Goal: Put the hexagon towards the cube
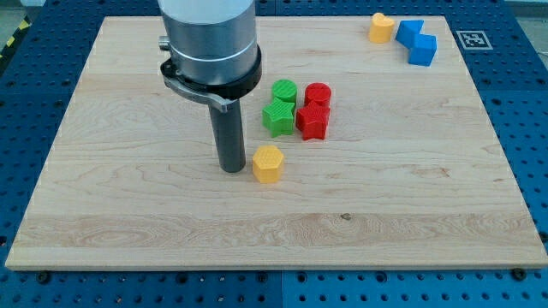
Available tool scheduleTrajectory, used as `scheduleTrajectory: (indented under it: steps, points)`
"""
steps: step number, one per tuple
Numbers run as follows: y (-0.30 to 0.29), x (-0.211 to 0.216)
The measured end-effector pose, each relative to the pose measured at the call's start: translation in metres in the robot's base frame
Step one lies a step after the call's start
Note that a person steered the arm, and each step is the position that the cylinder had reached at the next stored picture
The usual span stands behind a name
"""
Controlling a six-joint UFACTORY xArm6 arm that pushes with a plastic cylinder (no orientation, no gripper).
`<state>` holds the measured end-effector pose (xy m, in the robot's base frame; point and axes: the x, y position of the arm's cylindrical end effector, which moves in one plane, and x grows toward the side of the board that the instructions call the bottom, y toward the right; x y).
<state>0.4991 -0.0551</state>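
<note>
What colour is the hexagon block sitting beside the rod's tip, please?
Yellow: the hexagon block sits just right of my tip, shown in the camera view.

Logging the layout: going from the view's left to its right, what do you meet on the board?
My tip → yellow hexagon → green blocks → red blocks → yellow block → blue blocks.

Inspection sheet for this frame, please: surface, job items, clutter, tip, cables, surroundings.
Surface: wooden board, flat, unmarked.
Job's things: yellow hexagon near centre; blue cube at the view's top right, touching another blue block.
Clutter: green cylinder, green star, red cylinder and red star clustered above the hexagon; yellow heart-like block beside the blue ones.
Pincer: none; my tip sits just left of the hexagon.
Cables: nothing seen.
Surroundings: blue perforated table; fiducial tag.
</note>
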Motion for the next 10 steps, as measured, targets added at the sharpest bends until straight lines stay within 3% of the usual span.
scheduleTrajectory:
  steps: [1, 2, 10]
  points:
    - [0.052, 0.022]
    - [0.062, 0.025]
    - [0.09, 0.032]
